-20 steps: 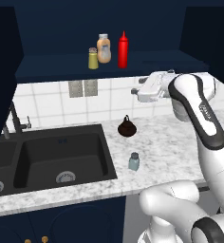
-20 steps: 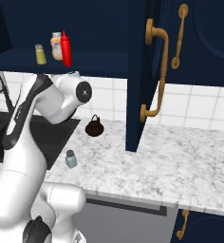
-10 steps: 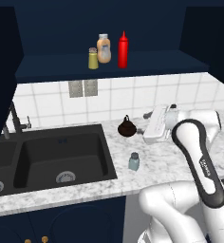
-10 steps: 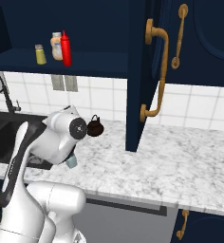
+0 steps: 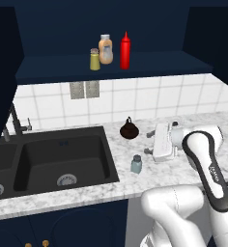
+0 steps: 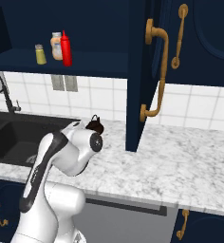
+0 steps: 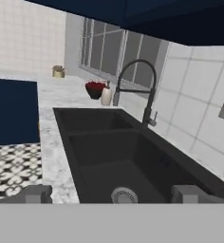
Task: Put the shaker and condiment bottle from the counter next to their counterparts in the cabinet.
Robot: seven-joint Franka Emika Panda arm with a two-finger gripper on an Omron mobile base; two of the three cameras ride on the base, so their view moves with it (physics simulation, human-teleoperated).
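Note:
The pale blue-grey shaker (image 5: pixel 136 164) stands on the marble counter (image 5: pixel 193 120), right of the black sink (image 5: pixel 63 159). My gripper (image 5: pixel 148 144) hangs just above the counter, up and to the right of the shaker. It points toward the sink, open and empty. In the hand view its fingertips (image 7: pixel 35 193) stand wide apart over the sink basin (image 7: pixel 123 161). The red condiment bottle (image 5: pixel 125 50) stands upright on the navy cabinet shelf (image 5: pixel 154 65), beside the peach-orange bottle (image 5: pixel 105 49) and the yellow-green shaker (image 5: pixel 94 59). The red bottle (image 6: pixel 66 49) is also on the shelf in the right base view.
A small dark teapot-like pot (image 5: pixel 129 129) sits by the backsplash, just left of the gripper. The black faucet (image 7: pixel 137 90) rises behind the sink. An open navy cabinet door with a brass handle (image 6: pixel 154 71) hangs over the counter to the right.
My arm has come down from just below the shelf to counter level, near the shaker, jaws open throughout. The red bottle has stayed on the shelf.

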